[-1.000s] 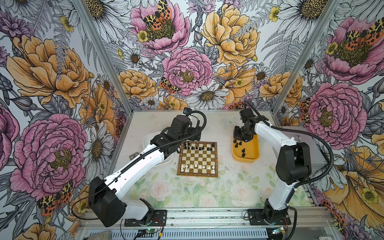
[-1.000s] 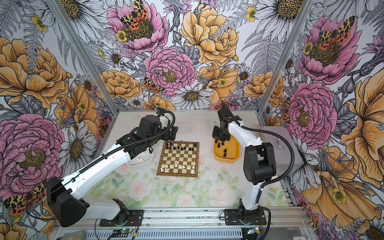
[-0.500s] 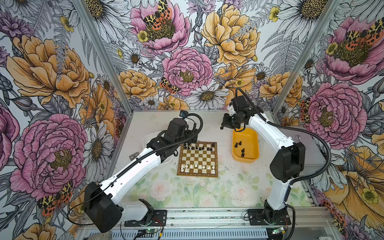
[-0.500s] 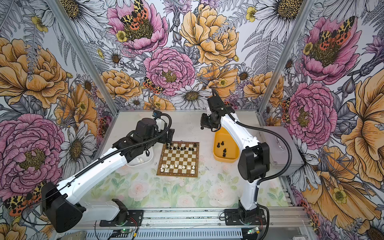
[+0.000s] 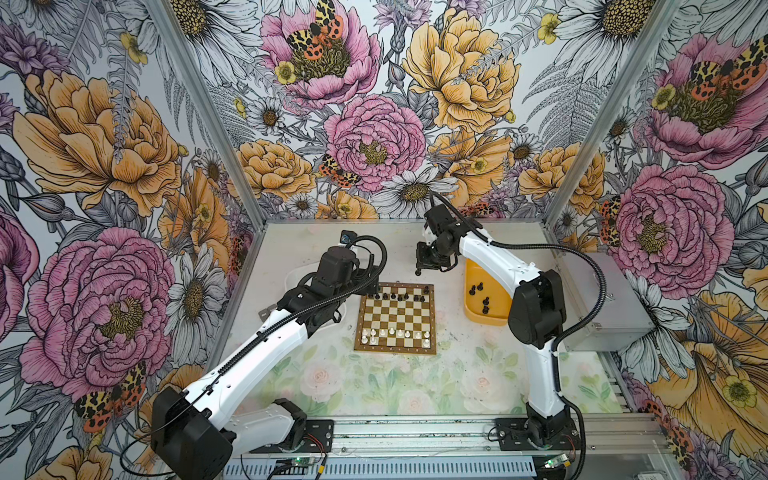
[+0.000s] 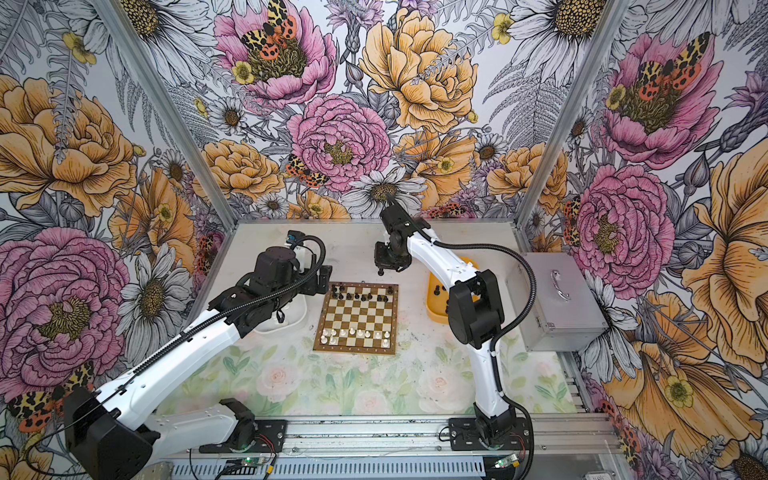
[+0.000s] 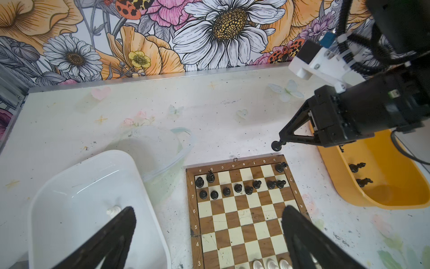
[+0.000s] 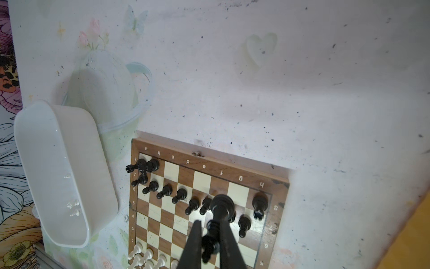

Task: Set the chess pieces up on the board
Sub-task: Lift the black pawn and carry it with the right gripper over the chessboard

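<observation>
Right gripper (image 5: 419,271) has left the yellow tray (image 5: 478,318), where it was a second ago, and swung sideways toward the board. It now hangs just beyond the board's (image 5: 398,318) far edge, near the right-hand corner. Left arm has pulled back a little toward its own side.

- Right gripper: jaws closed on a tall black piece (image 8: 217,221). It is gripped at the head end, and the round base sticks out past the fingertips. The left wrist view shows the same, piece (image 7: 276,146) at the gripper tip (image 7: 282,141), off the board by the h-file corner.
- Left gripper (image 7: 208,209): fingers (image 7: 111,235) spread wide, nothing between them. One finger is over the white tray (image 7: 81,186), the other over the board (image 7: 232,223).
- Board: lies flat mid-table in both top views, between the two trays.
- Black men (image 5: 399,296) are on the two far ranks, a ragged row of pawns plus a few taller figures at the corners of the last rank.
- White men (image 5: 395,333) stand in a partial row on the near side.
- Yellow tray: several black men (image 5: 478,287) lie loose inside, partly hidden by the right arm.
- White tray: a few white men (image 8: 73,207) lie inside. In the top views it is mostly hidden by the left arm.
</observation>
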Available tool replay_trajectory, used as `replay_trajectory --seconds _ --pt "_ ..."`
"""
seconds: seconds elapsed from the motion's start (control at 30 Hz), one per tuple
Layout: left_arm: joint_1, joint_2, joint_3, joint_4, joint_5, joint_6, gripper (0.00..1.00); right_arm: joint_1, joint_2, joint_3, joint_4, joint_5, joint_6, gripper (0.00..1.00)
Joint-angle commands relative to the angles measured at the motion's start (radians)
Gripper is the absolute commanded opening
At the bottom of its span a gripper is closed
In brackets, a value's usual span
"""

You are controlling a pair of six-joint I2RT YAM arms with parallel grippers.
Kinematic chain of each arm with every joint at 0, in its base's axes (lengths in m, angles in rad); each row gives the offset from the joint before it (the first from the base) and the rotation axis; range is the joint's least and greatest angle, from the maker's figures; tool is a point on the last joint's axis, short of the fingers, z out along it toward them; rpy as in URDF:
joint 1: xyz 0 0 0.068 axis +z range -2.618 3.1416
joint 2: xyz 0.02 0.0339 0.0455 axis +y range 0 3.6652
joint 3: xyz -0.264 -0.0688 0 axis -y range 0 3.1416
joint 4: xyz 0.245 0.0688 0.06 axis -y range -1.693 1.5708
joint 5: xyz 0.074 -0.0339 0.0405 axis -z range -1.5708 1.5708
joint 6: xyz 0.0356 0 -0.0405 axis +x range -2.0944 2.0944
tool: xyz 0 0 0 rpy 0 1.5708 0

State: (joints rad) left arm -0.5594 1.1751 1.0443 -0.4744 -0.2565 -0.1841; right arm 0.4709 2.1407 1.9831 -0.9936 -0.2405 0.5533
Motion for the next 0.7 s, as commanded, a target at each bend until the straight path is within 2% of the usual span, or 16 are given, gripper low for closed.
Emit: replay_trajectory --seconds 0.0,0.67 --pt "0.017 -0.014 -0.015 0.008 0.016 -0.021 0.99 0.013 0.023 0.049 -0.008 0.014 0.002 0.03" --pt "0.075 0.056 -0.015 0.057 0.098 -0.021 0.99 0.067 0.113 0.098 -0.026 0.025 0.008 0.02"
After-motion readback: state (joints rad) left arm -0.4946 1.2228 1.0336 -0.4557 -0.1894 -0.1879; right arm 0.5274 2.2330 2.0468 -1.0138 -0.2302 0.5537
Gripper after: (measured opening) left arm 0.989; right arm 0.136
